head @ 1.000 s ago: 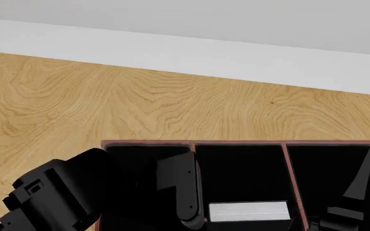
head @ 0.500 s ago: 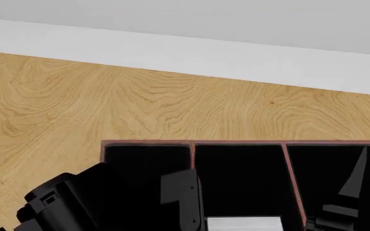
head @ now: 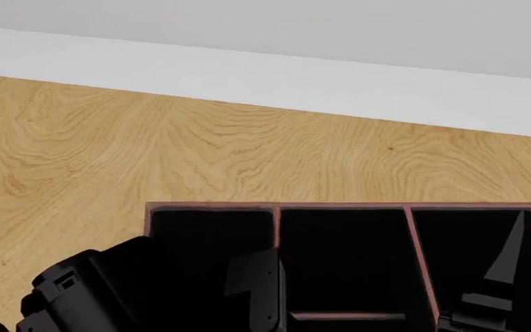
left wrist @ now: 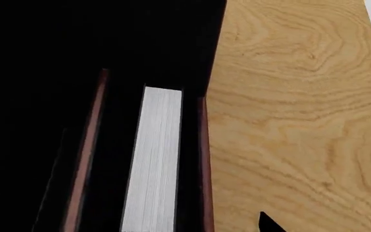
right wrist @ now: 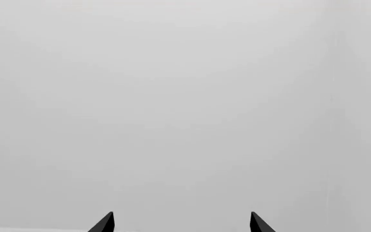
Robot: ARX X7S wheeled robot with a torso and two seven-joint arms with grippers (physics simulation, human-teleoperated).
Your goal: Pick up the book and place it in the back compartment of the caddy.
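The caddy (head: 406, 235) has black sections and pinkish-brown walls and fills the bottom of the head view. The book (left wrist: 153, 164) shows only in the left wrist view, white page edge up. It stands in a narrow slot between a divider (left wrist: 85, 154) and an outer wall (left wrist: 202, 159); I cannot tell which compartment. My left gripper (left wrist: 185, 228) is above it, with one fingertip (left wrist: 266, 224) far out over the floor, so it is open. In the head view the left gripper (head: 263, 304) hangs over the caddy's left side. My right gripper (right wrist: 180, 224) is open and empty, and stands at the caddy's right end (head: 496, 290).
Wooden floor (head: 201, 152) surrounds the caddy. A white skirting and grey wall (head: 339, 76) run along the back. The right wrist view faces only blank grey wall. A short cross divider (head: 348, 316) shows in the middle section.
The book's white edge sank towards the bottom of the head view and dropped out of sight, uncovering the cross divider. My left arm moved down and nearer. The right gripper barely shifted.
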